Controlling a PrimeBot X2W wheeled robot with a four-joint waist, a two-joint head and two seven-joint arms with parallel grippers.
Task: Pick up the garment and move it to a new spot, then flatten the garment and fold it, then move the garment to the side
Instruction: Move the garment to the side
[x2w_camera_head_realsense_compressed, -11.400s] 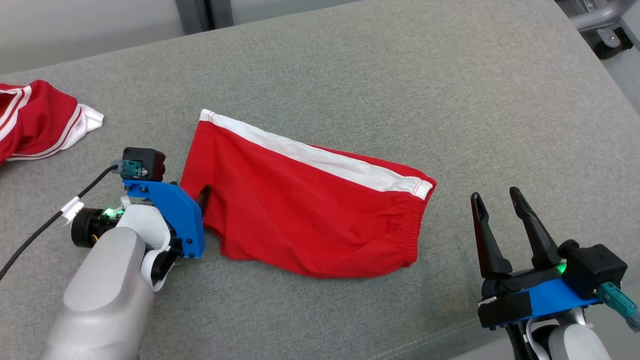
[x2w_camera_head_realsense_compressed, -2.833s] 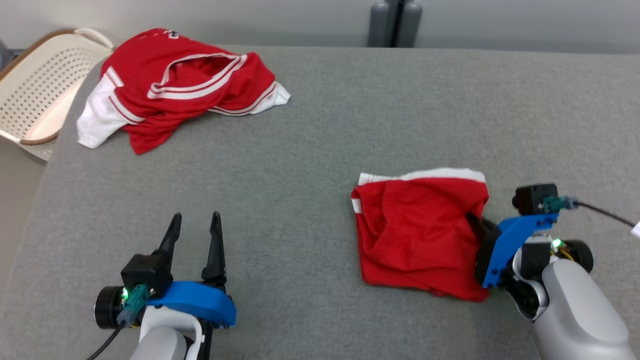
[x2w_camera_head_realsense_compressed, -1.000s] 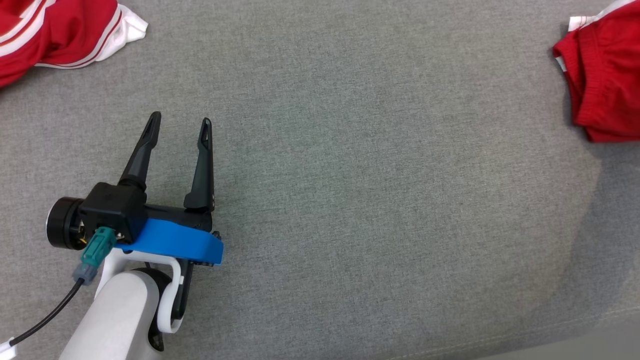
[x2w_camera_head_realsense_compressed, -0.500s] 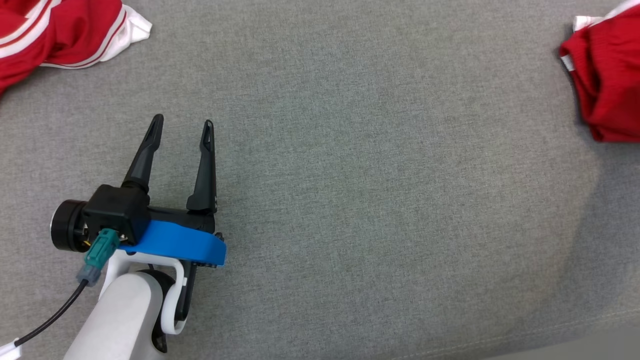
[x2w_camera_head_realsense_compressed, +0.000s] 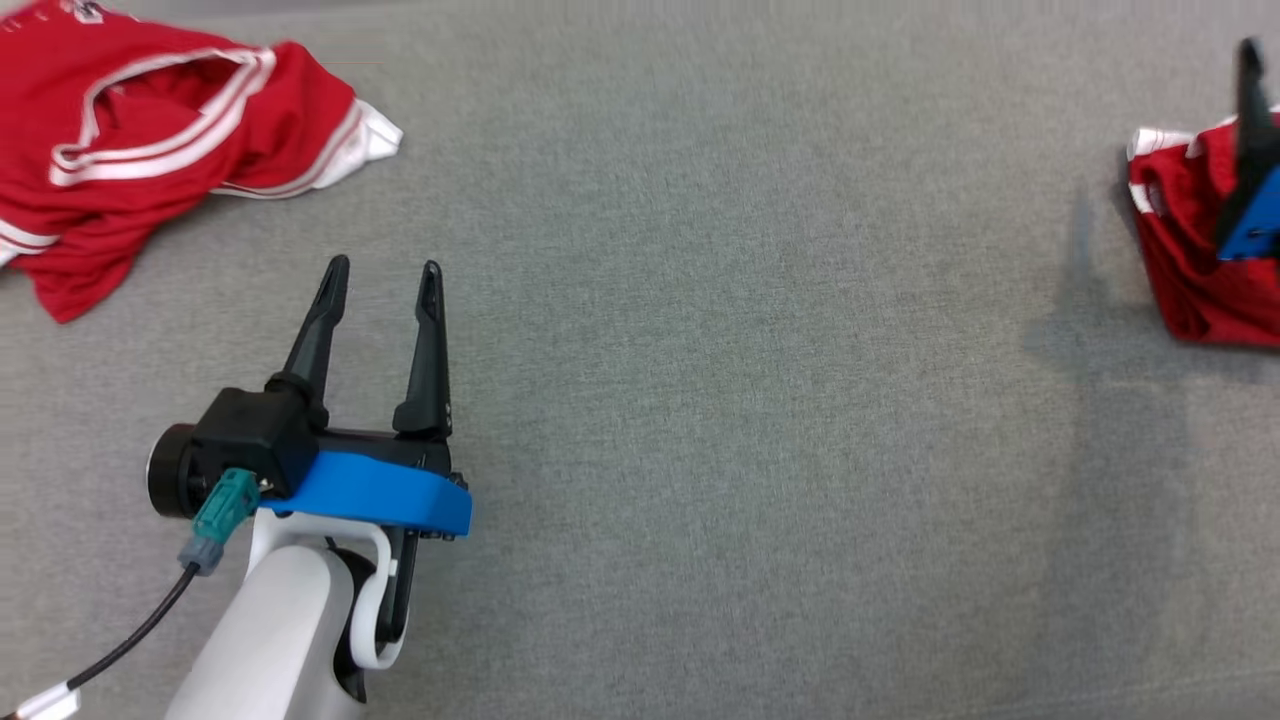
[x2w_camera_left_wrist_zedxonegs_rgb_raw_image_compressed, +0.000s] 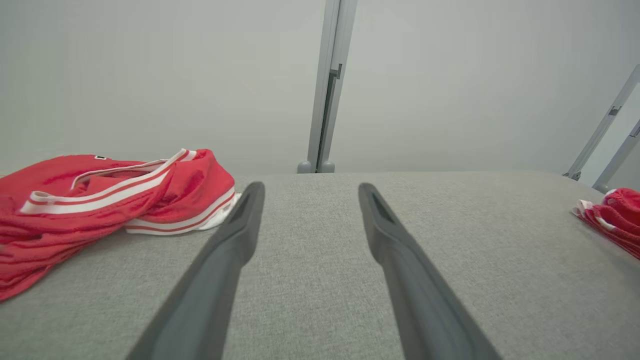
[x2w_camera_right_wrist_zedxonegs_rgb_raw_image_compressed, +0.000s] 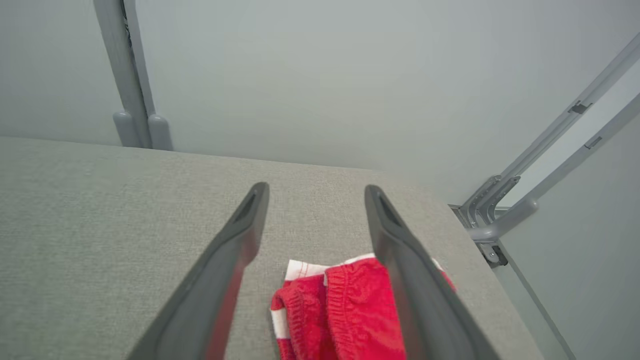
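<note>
The garment (x2w_camera_head_realsense_compressed: 1185, 270) is a pair of red shorts with white trim, lying bunched and folded at the far right of the grey padded table (x2w_camera_head_realsense_compressed: 700, 350). One dark finger (x2w_camera_head_realsense_compressed: 1250, 110) of my right arm and its blue mount stand over it at the frame's edge. In the right wrist view my right gripper (x2w_camera_right_wrist_zedxonegs_rgb_raw_image_compressed: 314, 192) is open, and the garment (x2w_camera_right_wrist_zedxonegs_rgb_raw_image_compressed: 345, 310) lies on the table below, apart from the fingers. My left gripper (x2w_camera_head_realsense_compressed: 385, 266) hangs open and empty over bare table at the lower left. The left wrist view shows the left gripper (x2w_camera_left_wrist_zedxonegs_rgb_raw_image_compressed: 310, 189) open and the garment (x2w_camera_left_wrist_zedxonegs_rgb_raw_image_compressed: 615, 215) far right.
A crumpled red jersey (x2w_camera_head_realsense_compressed: 150, 150) with white stripes lies at the table's far left, also the jersey (x2w_camera_left_wrist_zedxonegs_rgb_raw_image_compressed: 100, 200) left of my left fingers. The table's right edge (x2w_camera_right_wrist_zedxonegs_rgb_raw_image_compressed: 475, 240) runs close beside the shorts, with a grey metal frame (x2w_camera_right_wrist_zedxonegs_rgb_raw_image_compressed: 500, 220) beyond it.
The head camera has shifted, so the whole picture moved. My right gripper stays open, and one of its fingers now shows above the shorts. The left gripper stays open.
</note>
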